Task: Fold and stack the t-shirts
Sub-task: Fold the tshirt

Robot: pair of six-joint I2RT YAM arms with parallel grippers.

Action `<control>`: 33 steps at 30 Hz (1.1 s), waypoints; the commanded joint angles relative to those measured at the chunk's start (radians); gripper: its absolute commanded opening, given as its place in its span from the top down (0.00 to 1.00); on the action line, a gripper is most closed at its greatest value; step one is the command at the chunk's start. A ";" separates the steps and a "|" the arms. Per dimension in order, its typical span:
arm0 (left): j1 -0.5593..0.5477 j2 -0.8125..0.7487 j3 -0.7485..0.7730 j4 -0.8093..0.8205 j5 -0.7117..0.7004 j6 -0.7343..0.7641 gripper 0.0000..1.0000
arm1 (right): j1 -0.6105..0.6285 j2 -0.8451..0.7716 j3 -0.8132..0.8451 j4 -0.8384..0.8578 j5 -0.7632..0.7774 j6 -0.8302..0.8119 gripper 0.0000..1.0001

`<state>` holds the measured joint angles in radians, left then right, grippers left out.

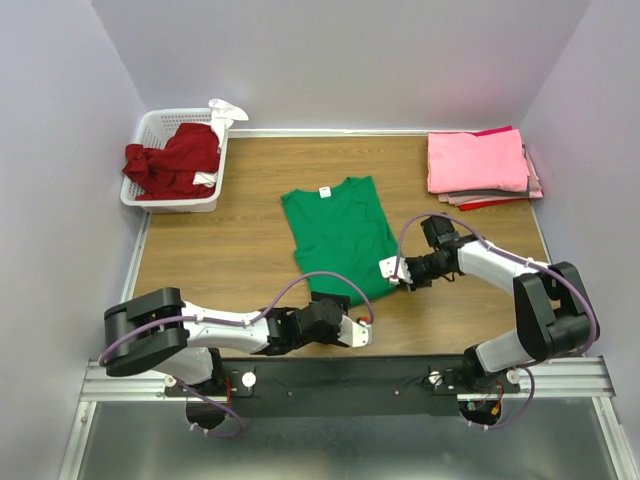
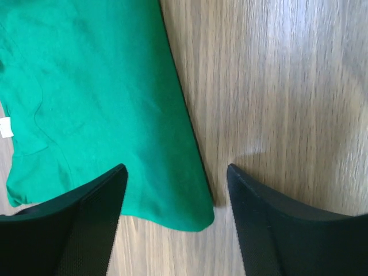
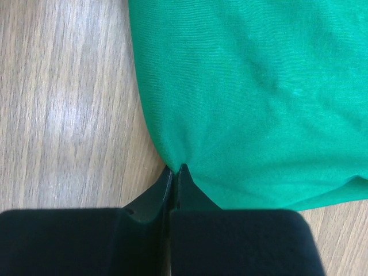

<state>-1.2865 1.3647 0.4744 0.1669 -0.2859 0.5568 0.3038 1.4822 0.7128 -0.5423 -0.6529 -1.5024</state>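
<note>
A bright green t-shirt (image 1: 340, 232) lies in the middle of the table, folded narrow, with its white neck tag (image 1: 324, 192) at the far end. My left gripper (image 1: 338, 308) is open, its fingers astride the shirt's near corner (image 2: 195, 215) without closing on it. My right gripper (image 1: 390, 272) is shut on the shirt's right edge near the hem (image 3: 176, 168); the green cloth (image 3: 259, 86) bunches at the tips. A stack of folded pink shirts (image 1: 477, 160) sits at the back right. A dark red shirt (image 1: 175, 158) lies crumpled in the basket.
A white slotted basket (image 1: 150, 125) stands at the back left, with a white cloth (image 1: 225, 108) hanging over its far corner. White walls close in the table on three sides. The table is bare wood (image 1: 220, 250) left of the green shirt.
</note>
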 commanded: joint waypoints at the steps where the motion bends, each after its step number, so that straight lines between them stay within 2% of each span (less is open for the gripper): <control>1: 0.015 0.054 -0.005 0.026 -0.003 0.006 0.27 | -0.009 -0.014 -0.036 -0.064 0.039 0.002 0.96; 6: 0.050 0.097 0.020 0.029 0.028 0.009 0.48 | -0.011 -0.048 -0.039 -0.088 0.029 -0.001 0.99; 10: 0.064 0.117 0.029 0.031 0.025 0.014 0.55 | -0.009 -0.082 -0.039 -0.114 0.024 0.001 0.99; 14: 0.082 0.140 0.039 0.022 0.030 0.017 0.69 | -0.009 -0.111 -0.030 -0.139 0.019 0.004 1.00; 15: 0.084 0.140 0.046 0.019 0.033 0.017 0.81 | -0.009 -0.117 -0.027 -0.143 0.016 0.007 1.00; 18: 0.082 0.120 0.052 0.000 0.050 0.017 1.00 | -0.009 -0.135 -0.016 -0.174 0.015 0.008 1.00; 22: 0.084 0.031 0.062 -0.055 0.132 0.015 1.00 | -0.009 -0.181 0.000 -0.269 0.018 0.008 0.99; 25: 0.082 -0.088 0.081 -0.130 0.256 0.017 1.00 | -0.009 -0.238 0.020 -0.359 0.022 0.011 0.99; 33: 0.075 -0.203 0.177 -0.366 0.455 -0.003 1.00 | -0.011 -0.379 0.111 -0.643 -0.059 0.000 1.00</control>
<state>-1.2064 1.1957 0.6041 -0.0605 0.0223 0.5716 0.2993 1.1606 0.7654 -1.0016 -0.6533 -1.5043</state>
